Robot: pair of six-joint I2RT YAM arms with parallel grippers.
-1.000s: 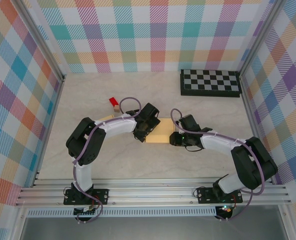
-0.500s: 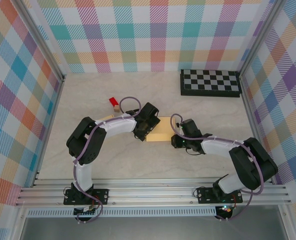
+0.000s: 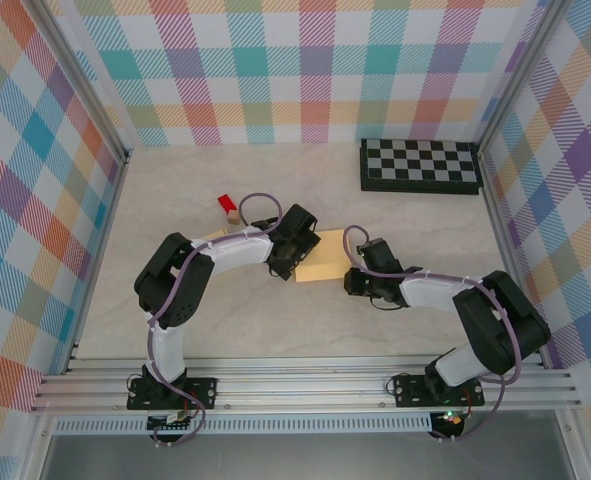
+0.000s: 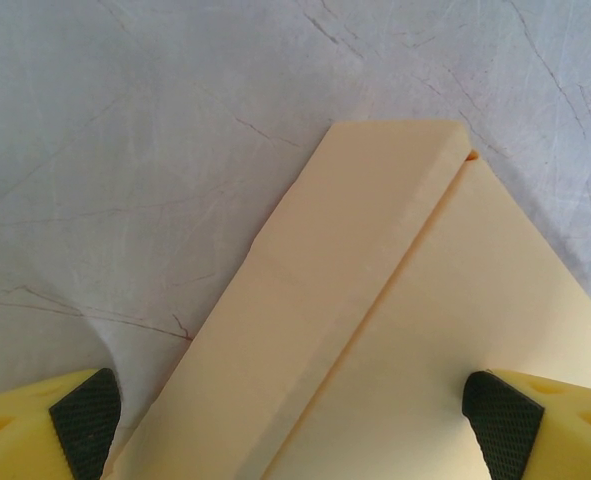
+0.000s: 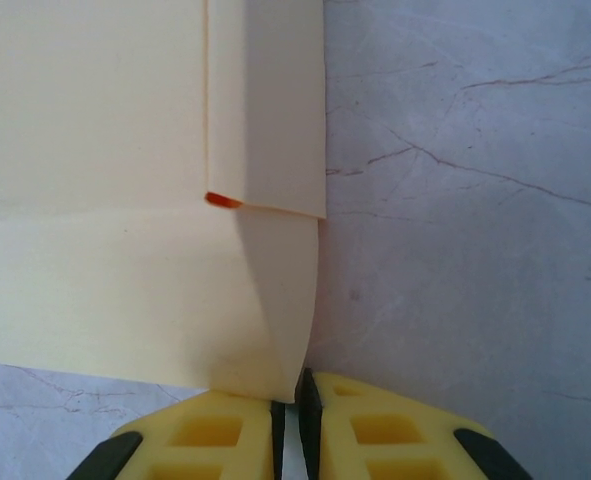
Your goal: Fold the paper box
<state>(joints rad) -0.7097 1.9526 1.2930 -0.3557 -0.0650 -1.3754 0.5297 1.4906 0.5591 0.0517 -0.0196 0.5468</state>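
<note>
Right gripper [image 5: 293, 408] is pinching shut on the box's [image 5: 105, 150] lower flap corner. Left gripper [image 4: 293, 420] is hanging wide apart over the box, which is lying mid-frame on the desk [image 3: 425, 220]. It is looking light, thin and crease-prone, so flap edges are seeming the best hold.

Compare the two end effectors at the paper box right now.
The left end effector stands wide open; the right end effector is nearly shut. The left straddles the paper box's folded flap; the right pinches, it seems, a corner edge. Both are yellow and black.
</note>
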